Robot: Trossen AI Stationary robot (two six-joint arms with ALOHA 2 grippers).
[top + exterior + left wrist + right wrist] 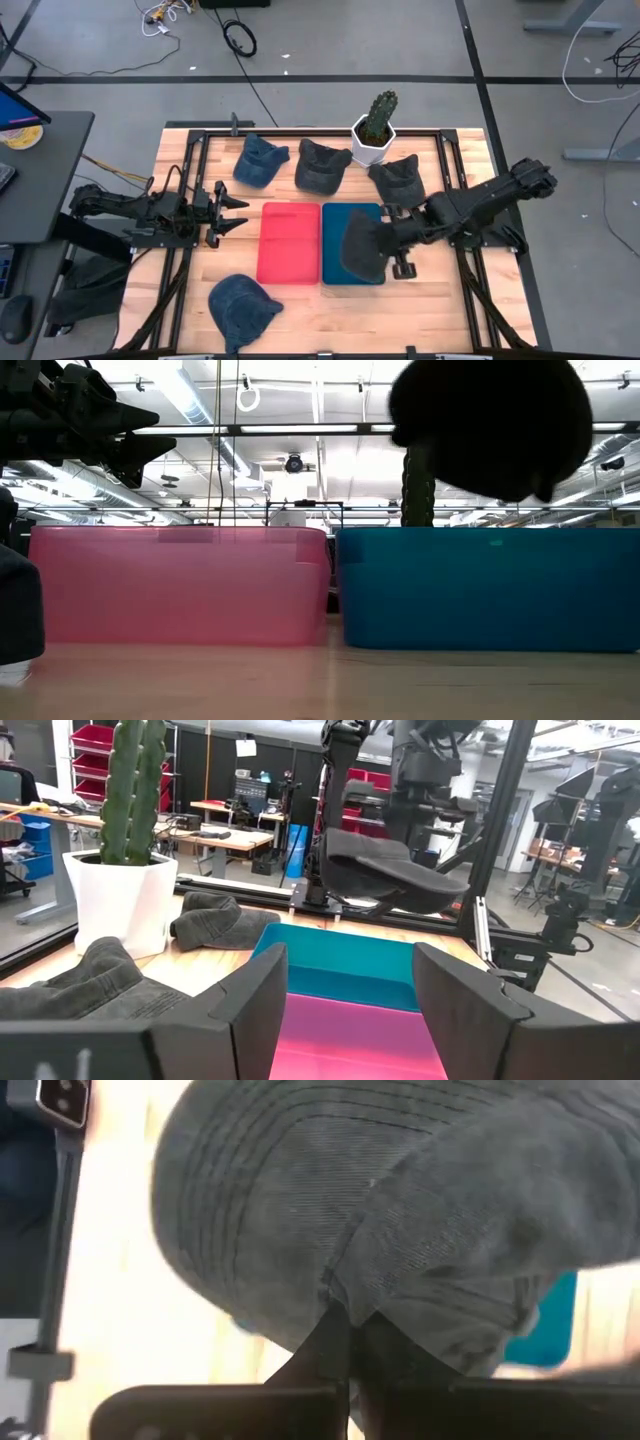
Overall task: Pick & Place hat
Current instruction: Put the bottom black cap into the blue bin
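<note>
My right gripper [392, 240] is shut on a dark grey cap [362, 248], which hangs over the teal bin [350, 215]. The low view shows the cap [490, 425] above the teal bin's rim [480, 535]. It also shows in the left wrist view [390, 870]. My left gripper [232, 210] is open and holds nothing, left of the red bin [290, 243]. Two blue caps [258, 160] [243, 310] and two more dark grey caps [322, 165] [397, 180] lie flat on the table. My right gripper pinches the dark grey cap between its two fingers [330, 1345], at the cap's edge where the stitched brim [250, 1190] meets the crown [430, 1310]. The fingers come from the table's right side. The cap is lifted clear, above the teal bin.
A cactus in a white pot [375, 132] stands at the table's far edge between the caps. The red and teal bins sit side by side in the middle. A black frame [190, 150] runs along the table's edges. Bare wood lies near the front right [420, 310].
</note>
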